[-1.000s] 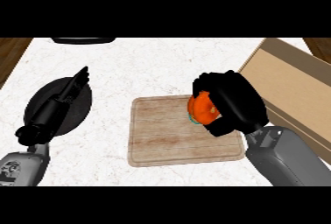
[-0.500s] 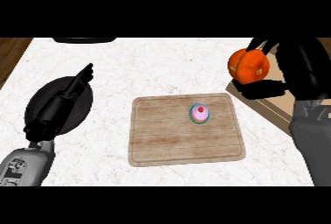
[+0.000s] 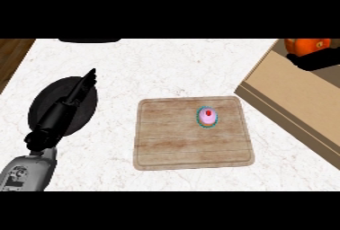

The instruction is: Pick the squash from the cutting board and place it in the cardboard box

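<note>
Squash, round and bright orange [image 3: 306,45], shows at the top right corner of the head view, over the far end of the tan cardboard box [image 3: 292,94] that runs down the right side of the white marbled counter [image 3: 172,63]. The robot's right hand [image 3: 317,60], black, appears only as a dark patch just below and against the squash; most of it is cut off by the view's edge, so whether its fingers are curled round the squash cannot be told. The squash is well apart from the pale wooden cutting board [image 3: 192,143], which lies flat near the middle of the counter, just left of the box. On the board's upper right part sits a small pink cupcake with a red dot on top and a teal wrapper [image 3: 207,117], standing apart from the board's edges. To the left, the robot's left hand [image 3: 69,105] rests with its black fingers straight and pointing up and to the right, holding nothing; its grey forearm comes in from the lower left corner. Beneath that hand lies a dark round plate [image 3: 46,96], partly hidden by it. A strip of brown wood floor [image 3: 12,56] shows beyond the counter's left edge.
</note>
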Tool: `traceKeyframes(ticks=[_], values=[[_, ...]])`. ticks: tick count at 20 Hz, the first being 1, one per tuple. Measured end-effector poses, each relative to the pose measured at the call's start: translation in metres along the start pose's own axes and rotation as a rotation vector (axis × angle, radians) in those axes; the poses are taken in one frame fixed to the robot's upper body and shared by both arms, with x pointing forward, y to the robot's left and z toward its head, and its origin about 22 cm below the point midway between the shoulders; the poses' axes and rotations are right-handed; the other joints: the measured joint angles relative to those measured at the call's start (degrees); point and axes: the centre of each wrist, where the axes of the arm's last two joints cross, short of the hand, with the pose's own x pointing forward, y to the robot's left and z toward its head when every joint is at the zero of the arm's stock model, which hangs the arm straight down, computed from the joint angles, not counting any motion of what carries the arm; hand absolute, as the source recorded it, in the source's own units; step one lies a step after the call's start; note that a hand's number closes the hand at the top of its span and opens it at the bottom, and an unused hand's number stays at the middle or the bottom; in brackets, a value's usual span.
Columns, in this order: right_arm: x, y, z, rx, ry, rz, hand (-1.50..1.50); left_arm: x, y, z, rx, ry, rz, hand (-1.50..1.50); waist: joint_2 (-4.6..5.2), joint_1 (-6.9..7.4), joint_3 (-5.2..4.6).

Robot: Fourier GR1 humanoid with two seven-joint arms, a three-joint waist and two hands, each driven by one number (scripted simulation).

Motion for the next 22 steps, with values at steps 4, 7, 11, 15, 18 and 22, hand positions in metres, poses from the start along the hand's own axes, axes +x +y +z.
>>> traceKeyframes(ticks=[4, 7, 11, 15, 18, 22], values=[[-0.034, 0.002, -0.010, 0.146, 0.062, 0.076, 1.50, 0.001, 0.001, -0.003, -0.002, 0.001, 0.007, 0.00, 0.13, 0.23, 0.02], [-0.064, 0.001, -0.015, 0.264, 0.104, 0.100, 1.50, 0.005, 0.003, -0.003, -0.008, -0.009, 0.005, 0.00, 0.19, 0.55, 0.03], [-0.095, -0.004, -0.020, 0.394, 0.121, 0.130, 1.50, 0.006, 0.002, -0.008, -0.012, -0.006, 0.009, 0.00, 0.25, 0.63, 0.04], [-0.118, 0.003, -0.021, 0.519, 0.165, 0.162, -1.50, 0.008, 0.004, -0.011, -0.012, -0.011, 0.007, 0.00, 0.28, 0.74, 0.04], [-0.137, 0.003, -0.018, 0.601, 0.135, 0.133, -1.50, 0.008, 0.000, -0.011, -0.016, -0.014, 0.002, 0.00, 0.36, 0.95, 0.07], [-0.150, 0.000, -0.018, 0.611, 0.040, 0.036, -1.50, 0.005, -0.001, -0.008, -0.017, -0.008, 0.004, 0.00, 0.30, 0.84, 0.10]])
